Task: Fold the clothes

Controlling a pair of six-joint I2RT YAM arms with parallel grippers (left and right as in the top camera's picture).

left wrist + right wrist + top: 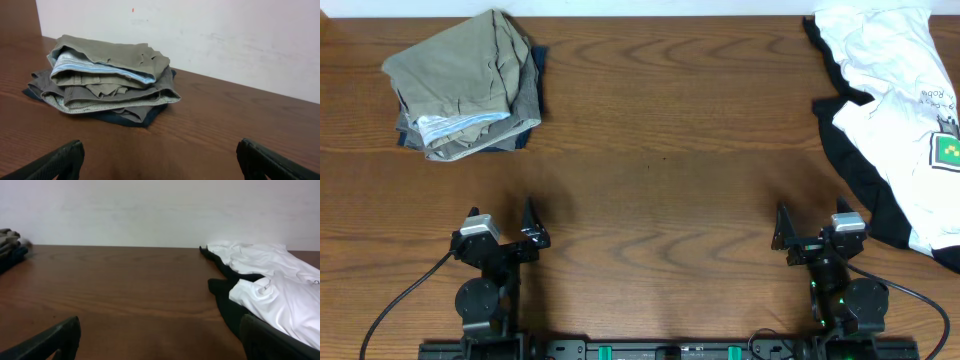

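Note:
A crumpled white T-shirt [895, 95] with a small green square print [951, 150] lies at the table's far right, partly off frame. It rests on a black garment [860, 170] whose edge shows along its left side. Both also show in the right wrist view, the white shirt [280, 292] over the black one [227, 305]. My left gripper [502, 232] is open and empty near the front edge, left of centre. My right gripper [812, 232] is open and empty near the front edge, just left of the black garment's lower edge.
A stack of folded olive, grey and dark blue garments [470, 85] sits at the back left, also in the left wrist view [107, 82]. The wooden table [660, 150] runs to a white wall [160, 210] at the back.

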